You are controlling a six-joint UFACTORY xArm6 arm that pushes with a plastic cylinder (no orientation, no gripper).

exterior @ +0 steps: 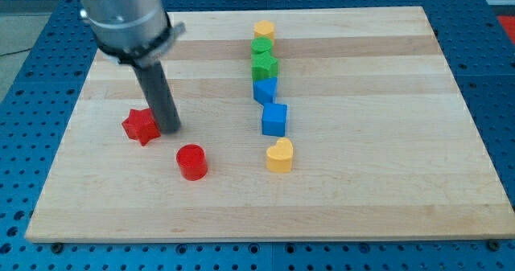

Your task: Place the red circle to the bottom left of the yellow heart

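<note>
The arm comes down from the view's top left, its rod upright, my tip (170,129) on the wooden desk (386,190) just beside the red star (140,125). This end effector has no jaws and holds nothing. Blue perforated surface (499,78) surrounds the desk. The red circle (191,162) lies near my tip, toward the view's bottom right, left of the yellow heart (279,155).
</note>
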